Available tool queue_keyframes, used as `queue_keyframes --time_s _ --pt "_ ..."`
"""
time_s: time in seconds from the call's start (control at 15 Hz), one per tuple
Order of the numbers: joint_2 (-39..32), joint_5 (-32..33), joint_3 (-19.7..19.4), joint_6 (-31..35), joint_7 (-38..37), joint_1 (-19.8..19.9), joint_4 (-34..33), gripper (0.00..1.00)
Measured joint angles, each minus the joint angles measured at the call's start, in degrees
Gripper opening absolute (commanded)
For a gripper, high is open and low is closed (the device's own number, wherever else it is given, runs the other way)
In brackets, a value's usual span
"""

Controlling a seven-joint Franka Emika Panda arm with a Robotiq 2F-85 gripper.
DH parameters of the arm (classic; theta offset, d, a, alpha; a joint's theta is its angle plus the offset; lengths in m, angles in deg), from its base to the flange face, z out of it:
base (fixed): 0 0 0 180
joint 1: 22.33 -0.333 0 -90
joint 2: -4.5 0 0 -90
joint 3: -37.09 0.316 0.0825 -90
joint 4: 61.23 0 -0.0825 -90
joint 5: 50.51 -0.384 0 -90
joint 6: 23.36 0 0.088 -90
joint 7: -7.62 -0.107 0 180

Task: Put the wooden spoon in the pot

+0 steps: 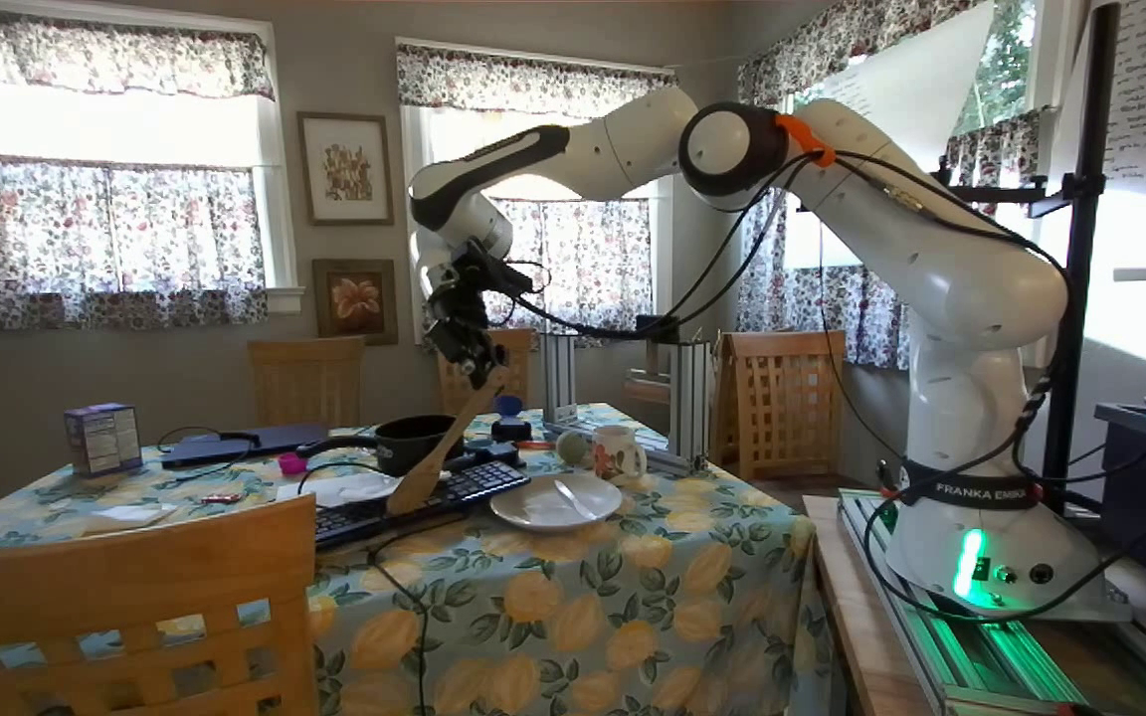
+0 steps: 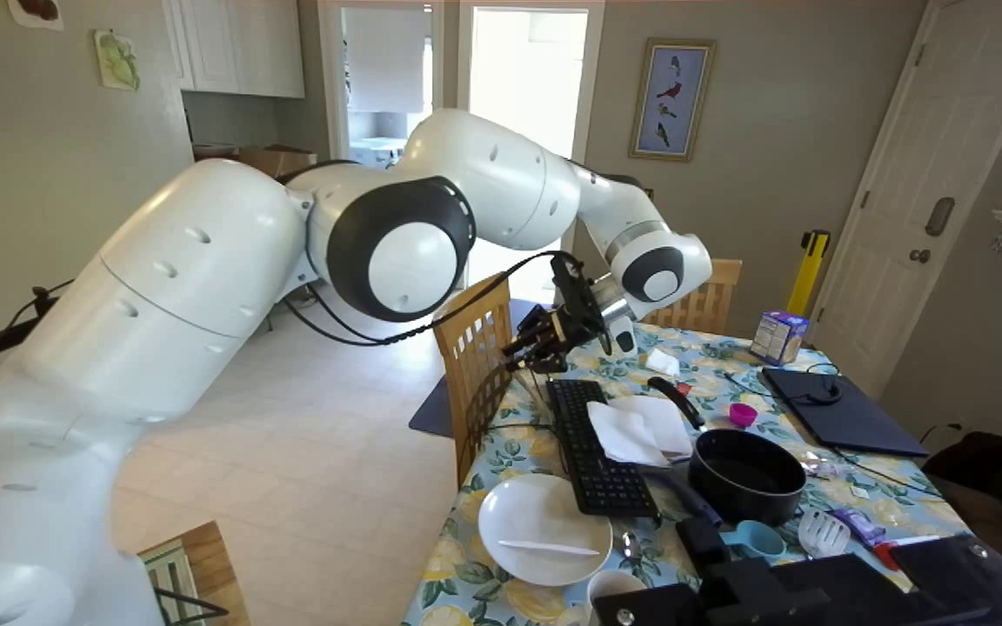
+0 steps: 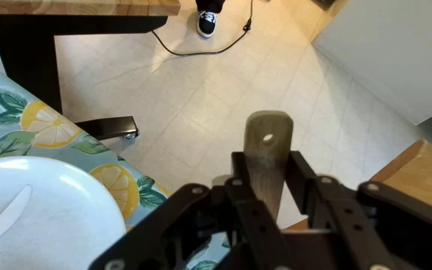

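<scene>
The wooden spoon point(image 1: 418, 487) hangs from my gripper point(image 1: 485, 373) with its blade end down, tilted. My gripper is shut on the spoon's handle near the end with the hole, as the handle point(image 3: 268, 135) shows between the fingers point(image 3: 265, 161) in the wrist view. The black pot point(image 1: 411, 445) stands on the table; it also shows in an exterior view point(image 2: 746, 478) with an open top. In that view my gripper point(image 2: 514, 355) is beside the keyboard at the table's edge, apart from the pot. The spoon is only thinly visible there.
A black keyboard point(image 2: 588, 435) and white paper point(image 2: 631, 430) lie between the gripper side and the pot. A white plate point(image 2: 536, 513) with a white knife is nearby. A mug point(image 1: 618, 449), a metal frame point(image 1: 689, 408) and wooden chairs point(image 1: 135, 557) stand around.
</scene>
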Motion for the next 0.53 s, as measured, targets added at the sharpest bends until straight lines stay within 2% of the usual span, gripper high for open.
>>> queue_keyframes --time_s 0.27,0.53 --pt "1.76 -2.67 -0.14 -4.16 0.00 1.01 0.00 0.08" --pt "3.81 -5.29 -1.28 -4.23 0.00 1.13 0.02 0.08"
